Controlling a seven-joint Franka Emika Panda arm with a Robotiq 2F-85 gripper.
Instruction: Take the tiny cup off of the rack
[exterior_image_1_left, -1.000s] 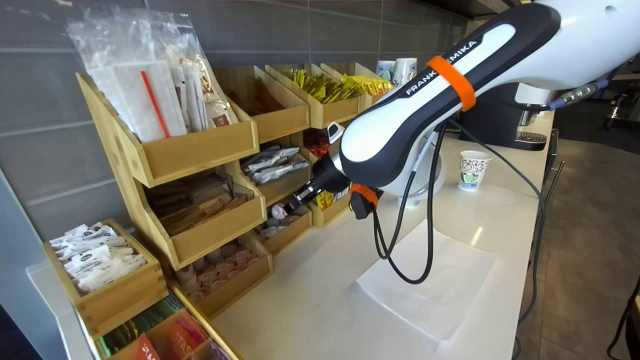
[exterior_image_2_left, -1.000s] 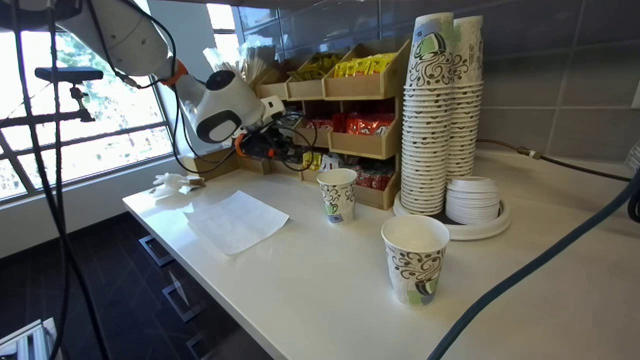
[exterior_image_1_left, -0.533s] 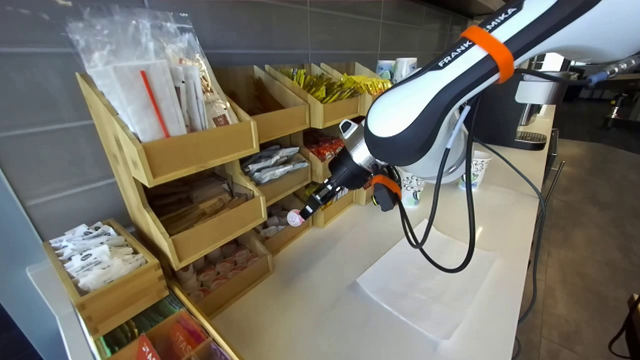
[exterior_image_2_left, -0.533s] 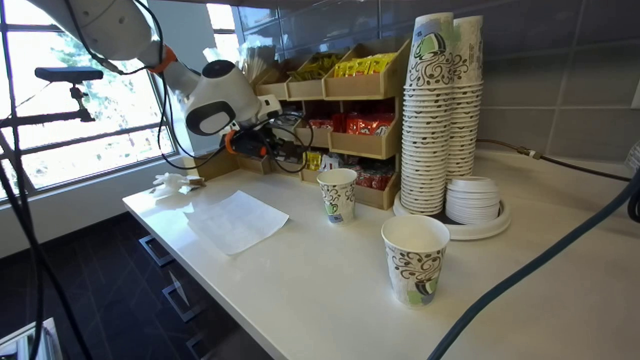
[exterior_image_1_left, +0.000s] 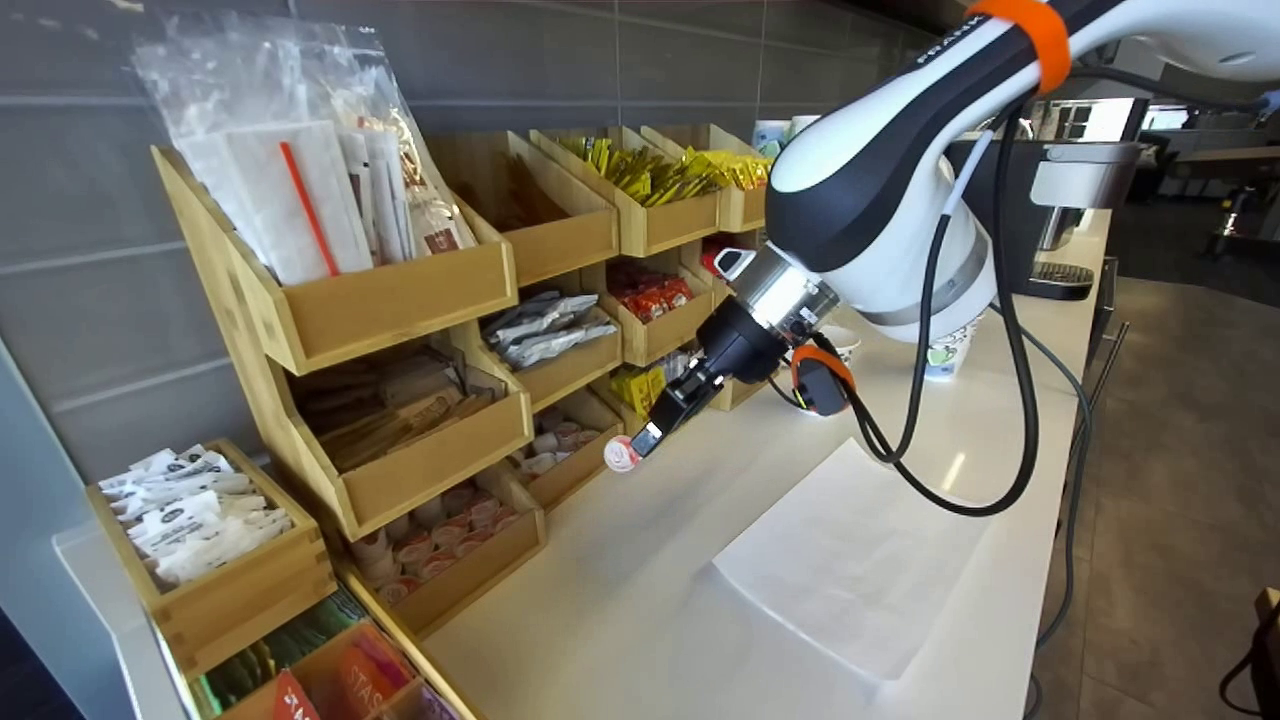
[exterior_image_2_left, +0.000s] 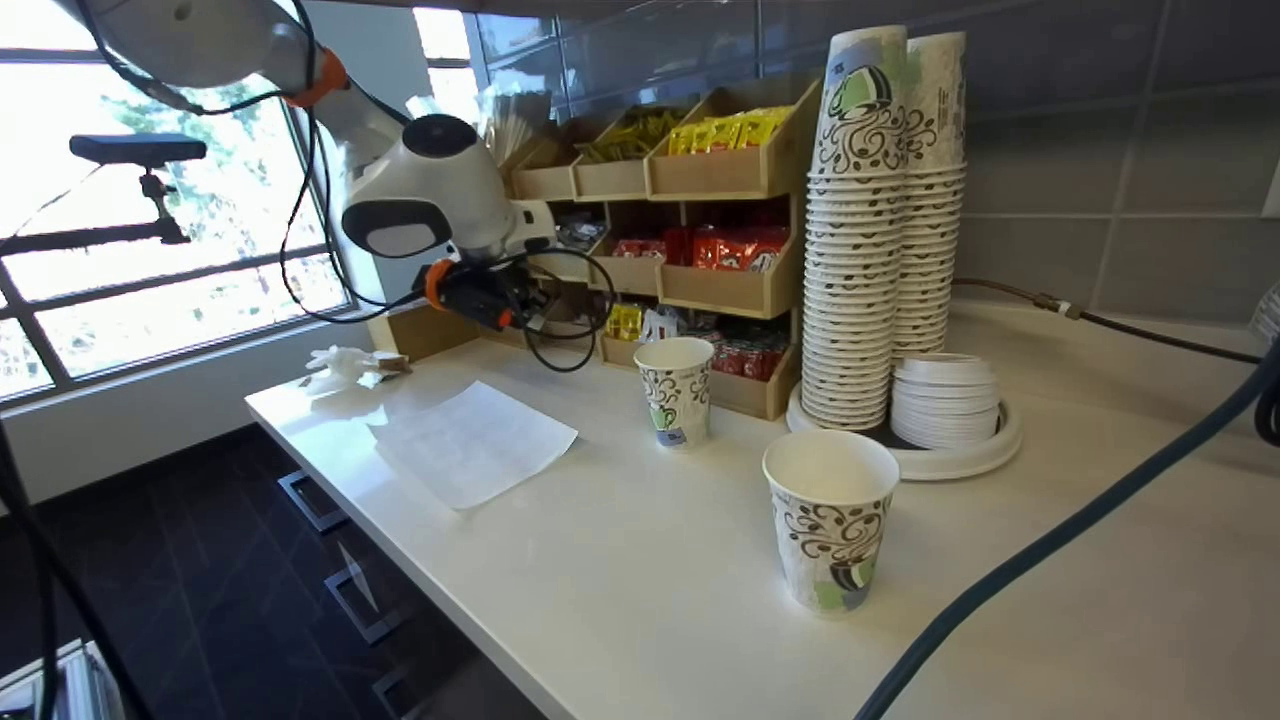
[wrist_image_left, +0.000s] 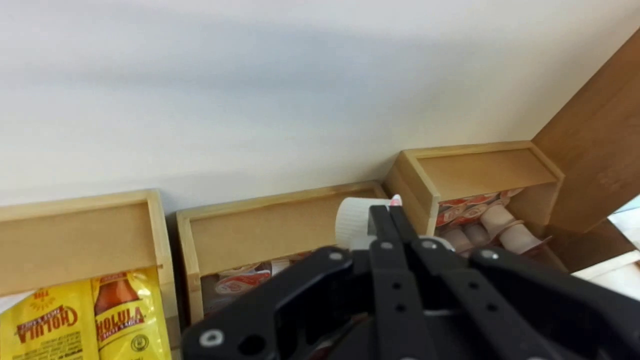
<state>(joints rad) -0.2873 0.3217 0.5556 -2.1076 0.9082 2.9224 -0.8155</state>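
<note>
Over the last second the tiny cup (exterior_image_1_left: 621, 454), a small tub with a red-marked lid, travels down and to the right in an exterior view, from the mouth of the bottom-row bin (exterior_image_1_left: 572, 474) to the right end of its front panel. It now hangs just below the centre of that frame, above the white countertop (exterior_image_1_left: 590, 610) and near the plywood rack (exterior_image_1_left: 445, 457), with no contact with the rack to be seen. The arm (exterior_image_1_left: 870, 190) draws back toward the right side with it. The gripper (wrist_image_left: 388, 209) is pinched on the cup: in the wrist view the ribbed white side juts out left of the fingers (wrist_image_left: 392, 275), so the hold appears to be at the rim only. For the task, the taking-off looks essentially done; backing farther away probably remains. Such a thin pinch could let the cup twist or drop.
</note>
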